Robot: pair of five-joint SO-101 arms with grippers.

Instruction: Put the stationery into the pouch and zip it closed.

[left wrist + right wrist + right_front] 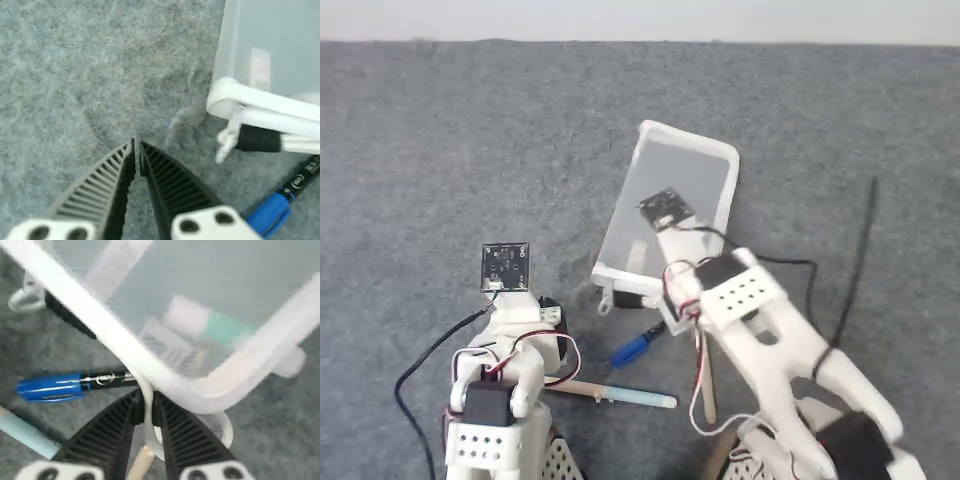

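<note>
The pouch (695, 170) lies flat on the mat, see-through with a white rim, its open mouth towards the two arms. Through its wall the right wrist view shows a white-and-green tube (210, 325), a white bar (114, 266) and a pale ribbed piece (167, 345) that I cannot identify. A white zip pull (225, 142) hangs at the corner of the mouth, just beside a black pen-like piece (257, 139) that runs along the rim.

The right gripper (146, 395) sits at the pouch's mouth. Its fingers are pinched almost together on a thin white strip (146, 412) that comes down from the rim. The left gripper (136, 147) hangs over bare mat near that corner of the pouch, apart from it. Its fingertips are together and it holds nothing.

Three things lie in front of the pouch. A blue marker (635, 347) lies just off the mouth. A pen (620, 396) with a light blue end lies nearer the arms' bases. A wooden pencil (708, 385) lies under the right arm.

The mat (440, 150) is grey and fuzzy like carpet, and covers the whole table. A thin black cable (860, 260) runs across it on the right. A pale wall (640, 20) shows along the far edge.
</note>
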